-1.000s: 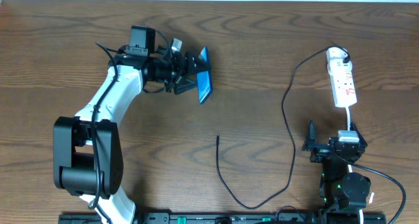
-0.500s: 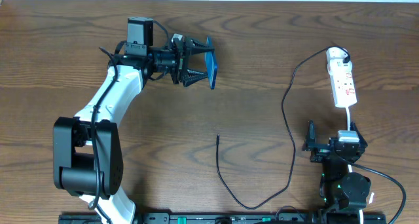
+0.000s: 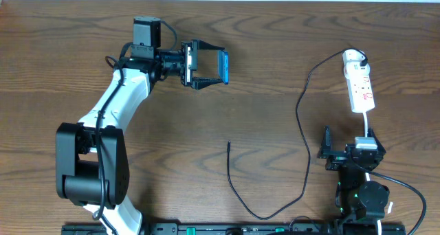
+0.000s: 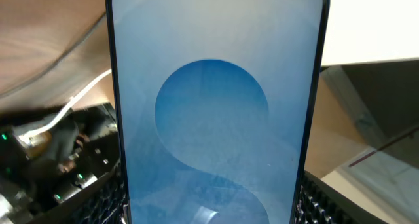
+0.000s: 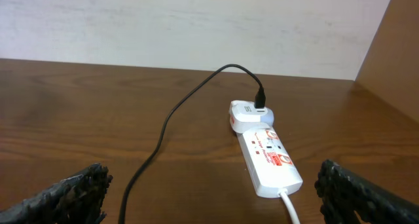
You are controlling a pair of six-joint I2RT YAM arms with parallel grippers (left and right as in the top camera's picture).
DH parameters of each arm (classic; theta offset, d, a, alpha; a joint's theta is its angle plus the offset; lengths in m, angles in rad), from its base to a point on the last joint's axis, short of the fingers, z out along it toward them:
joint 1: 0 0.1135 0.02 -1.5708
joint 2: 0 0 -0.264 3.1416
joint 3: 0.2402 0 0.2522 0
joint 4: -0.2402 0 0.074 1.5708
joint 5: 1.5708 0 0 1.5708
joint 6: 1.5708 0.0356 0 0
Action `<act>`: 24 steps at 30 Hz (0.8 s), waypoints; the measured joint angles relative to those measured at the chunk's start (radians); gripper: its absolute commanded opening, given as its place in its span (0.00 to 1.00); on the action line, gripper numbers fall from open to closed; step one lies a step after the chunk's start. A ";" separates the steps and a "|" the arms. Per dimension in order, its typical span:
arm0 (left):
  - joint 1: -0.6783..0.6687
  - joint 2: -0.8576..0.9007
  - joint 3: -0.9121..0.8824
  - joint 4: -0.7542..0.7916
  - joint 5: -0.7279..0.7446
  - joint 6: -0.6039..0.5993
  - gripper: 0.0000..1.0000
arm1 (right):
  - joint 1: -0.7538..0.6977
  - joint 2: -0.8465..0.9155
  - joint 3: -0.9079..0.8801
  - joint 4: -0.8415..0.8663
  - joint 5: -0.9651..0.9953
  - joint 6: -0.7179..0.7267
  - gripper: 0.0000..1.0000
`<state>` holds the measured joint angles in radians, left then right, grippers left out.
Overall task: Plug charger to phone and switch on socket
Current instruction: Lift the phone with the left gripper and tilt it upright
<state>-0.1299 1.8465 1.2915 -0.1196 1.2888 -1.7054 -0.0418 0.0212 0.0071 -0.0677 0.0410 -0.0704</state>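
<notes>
The phone is lit. Its screen is pale blue with a big round darker-blue shape in the middle, a smaller curve of the same blue below it, a dark rim all round, a small black camera dot at the top centre and tiny status marks in the top corner. It is held upright over the far side of the table, about midway across, and from above it shows only as a thin blue edge, with its face turned back toward the arm that carries it. The left gripper has it pinched across its width, one finger on each long side. In the left wrist view the ribbed black pads press against its lower edges.

The charger lies well apart from the phone. Its loose tip rests on bare wood near the middle of the table, pointing away from the robot. From there the thin black cable loops toward the near edge, then swings up the right side in a long curve to a white adapter. The adapter sits on the far end of the socket.

The socket is a narrow white strip with red markings, flat on the table at the far right. Its white cord leaves the near end toward the right arm.

The right gripper is held level, well above the table, just short of the socket with its fingers spread wide, holding nothing.
</notes>
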 measured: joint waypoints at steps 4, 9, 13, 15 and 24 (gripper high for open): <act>0.000 0.000 0.000 0.002 0.018 -0.067 0.07 | 0.000 0.000 0.000 0.000 0.000 0.000 0.99; 0.000 0.000 0.000 0.004 0.030 -0.139 0.07 | 0.000 0.000 0.000 0.000 0.000 0.000 0.99; 0.000 0.000 0.000 0.005 0.039 -0.181 0.07 | 0.000 0.000 0.000 0.000 0.000 0.000 0.99; 0.000 0.000 0.000 0.005 0.044 -0.200 0.07 | 0.000 0.000 0.000 0.000 0.000 0.000 0.99; 0.000 0.000 0.000 0.005 0.078 -0.289 0.08 | 0.000 0.000 0.000 0.000 0.000 0.000 0.99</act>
<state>-0.1299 1.8465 1.2915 -0.1150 1.3666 -1.9942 -0.0418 0.0212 0.0071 -0.0677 0.0410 -0.0704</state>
